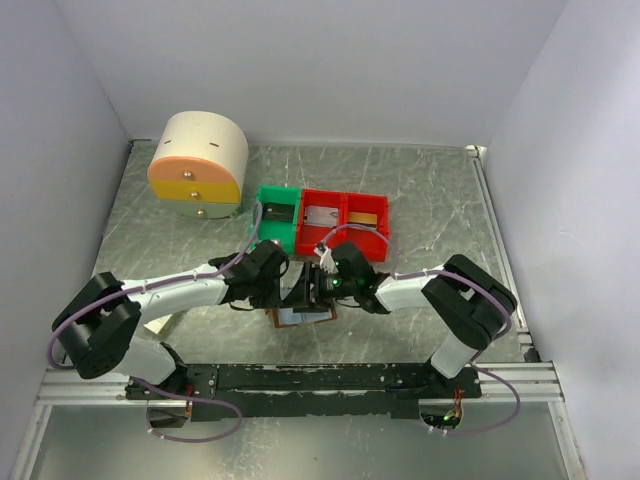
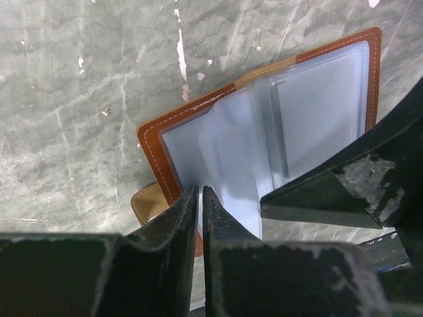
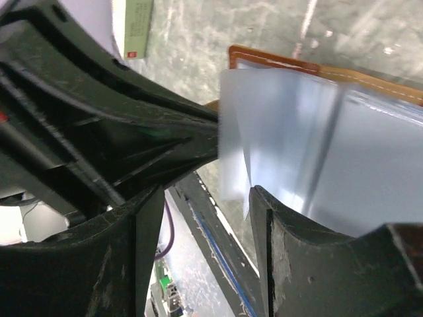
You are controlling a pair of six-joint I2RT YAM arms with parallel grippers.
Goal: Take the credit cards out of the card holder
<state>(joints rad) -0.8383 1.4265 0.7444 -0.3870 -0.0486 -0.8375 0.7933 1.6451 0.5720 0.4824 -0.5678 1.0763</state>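
The card holder lies open on the counter, close to the middle of its near edge, with both arms folded in over it. Its pale-blue leaves face up, and one is lifted off the brown cover.

The left end effector is almost closed. Its tips meet on the holder's near-left edge, apparently nipping a thin leaf or the cover there. I judge this grip anchors the holder so it cannot slide when a card is drawn.

The right end effector stands open, with the raised leaf's edge hanging between its fingers but not clamped. It looks placed to take a card from that sleeve. I cannot tell whether a card is inside.
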